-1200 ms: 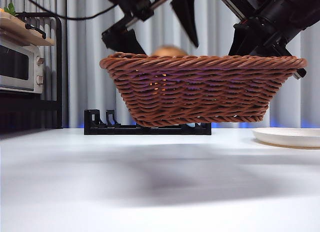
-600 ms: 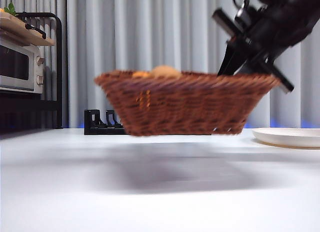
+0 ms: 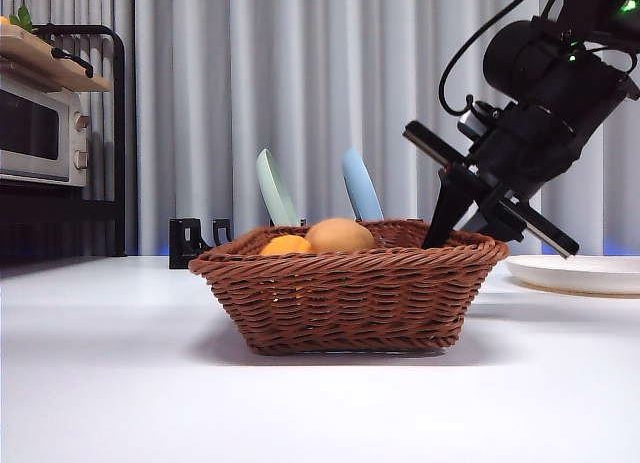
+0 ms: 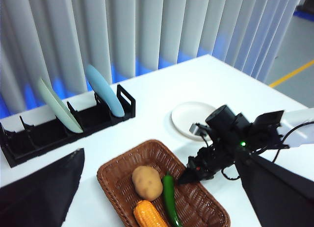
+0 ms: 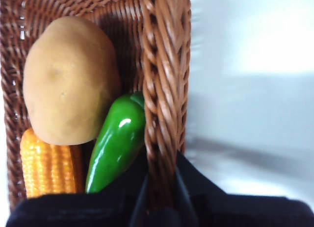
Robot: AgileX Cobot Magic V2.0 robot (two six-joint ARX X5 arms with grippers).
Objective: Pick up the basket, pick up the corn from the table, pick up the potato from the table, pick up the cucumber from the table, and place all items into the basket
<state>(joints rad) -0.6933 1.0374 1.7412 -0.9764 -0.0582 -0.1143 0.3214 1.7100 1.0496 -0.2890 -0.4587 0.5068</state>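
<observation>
Wicker basket (image 3: 348,288) now down on the table (image 3: 120,383), no longer aloft as a second ago. Holds potato (image 5: 68,80), corn (image 5: 46,168), cucumber (image 5: 115,141). Right gripper (image 5: 159,185) clamped astride rim. Left gripper (image 4: 157,188) high above, wide open, empty. Loading judged complete; release outstanding.

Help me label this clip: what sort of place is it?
Probably a mock kitchen set up for robot trials: a toaster oven on a shelf, plates standing in a black rack, grey curtains behind, and a wicker basket of toy vegetables on the white table.
</observation>
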